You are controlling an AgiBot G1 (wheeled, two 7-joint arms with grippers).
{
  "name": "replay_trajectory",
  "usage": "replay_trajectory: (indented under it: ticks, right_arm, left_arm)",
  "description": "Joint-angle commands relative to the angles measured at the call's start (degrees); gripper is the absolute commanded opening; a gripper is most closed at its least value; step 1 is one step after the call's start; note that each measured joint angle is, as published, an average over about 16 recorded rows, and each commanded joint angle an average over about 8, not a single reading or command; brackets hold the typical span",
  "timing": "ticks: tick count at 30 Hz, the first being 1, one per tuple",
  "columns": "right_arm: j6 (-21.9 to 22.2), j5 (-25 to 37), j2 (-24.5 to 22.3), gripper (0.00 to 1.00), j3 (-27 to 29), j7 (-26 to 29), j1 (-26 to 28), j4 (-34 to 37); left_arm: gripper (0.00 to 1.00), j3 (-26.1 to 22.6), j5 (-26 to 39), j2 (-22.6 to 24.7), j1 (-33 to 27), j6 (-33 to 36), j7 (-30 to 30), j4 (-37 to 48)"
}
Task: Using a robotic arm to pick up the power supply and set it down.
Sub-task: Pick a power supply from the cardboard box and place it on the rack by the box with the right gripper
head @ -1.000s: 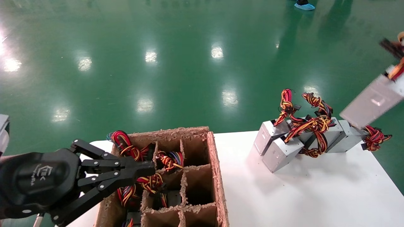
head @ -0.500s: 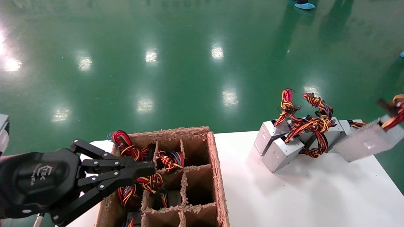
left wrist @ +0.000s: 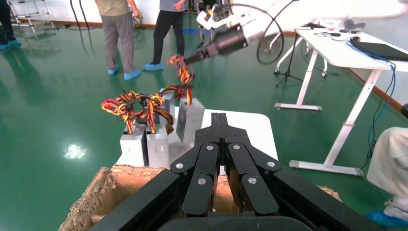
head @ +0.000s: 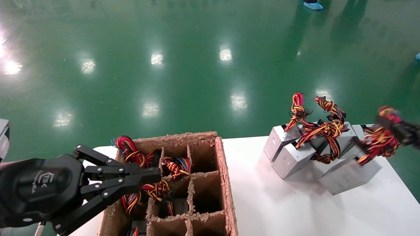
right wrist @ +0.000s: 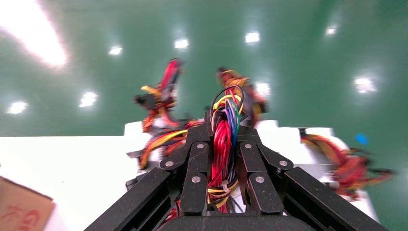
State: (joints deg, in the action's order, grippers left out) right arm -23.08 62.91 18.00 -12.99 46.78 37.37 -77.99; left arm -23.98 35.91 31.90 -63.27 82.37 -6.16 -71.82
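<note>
The power supply (head: 349,175), a silver-grey metal box, hangs tilted at the table's right side, its lower edge at or just above the white top. My right gripper (head: 402,129) at the far right is shut on its knotted red, yellow and black wire bundle (head: 377,144). In the right wrist view the wires (right wrist: 222,139) run up between the closed fingers (right wrist: 199,159) of the right gripper (right wrist: 223,120). From the left wrist view the robotic arm (left wrist: 226,41) reaches down with the power supply (left wrist: 189,118) dangling. My left gripper (head: 154,175) (left wrist: 219,118) stays shut and empty over the cardboard box.
Several similar power supplies (head: 290,159) with tangled wires (head: 323,129) lean together just left of the held one. A brown divided cardboard box (head: 226,183) with more wired units sits at the table's left. People (left wrist: 118,33) and white desks (left wrist: 346,53) stand beyond.
The right gripper has come down and inward from the upper right, swinging the power supply from high in the air to table level beside the row. The left arm has not moved.
</note>
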Motion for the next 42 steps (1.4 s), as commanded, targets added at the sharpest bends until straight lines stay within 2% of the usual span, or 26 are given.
replay_trajectory:
  ticks: [1, 8, 18, 29, 42]
  right_arm:
    - [-0.28, 0.54, 1.97, 0.0, -0.84, -0.61, 0.62, 0.0]
    - [1.0, 4.02, 6.58, 0.0, -4.3, 0.11, 4.29, 0.28]
    - [2.34, 7.43, 6.91, 0.0, -7.96, 4.95, 6.4, 0.28]
    - [0.43, 10.77, 8.21, 0.0, -11.5, 9.48, 10.85, 0.12]
    - [-1.57, 15.14, 12.34, 0.0, -15.49, 14.17, 16.2, 0.2]
  left_arm:
    - [0.0, 0.0, 0.0, 0.0, 0.0, 0.0, 0.0, 0.0]
    - [0.0, 0.0, 0.0, 0.0, 0.0, 0.0, 0.0, 0.0]
    - [0.0, 0.0, 0.0, 0.0, 0.0, 0.0, 0.0, 0.0]
    - [0.0, 0.0, 0.0, 0.0, 0.0, 0.0, 0.0, 0.0]
    - [0.0, -0.01, 0.0, 0.0, 0.0, 0.0, 0.0, 0.0]
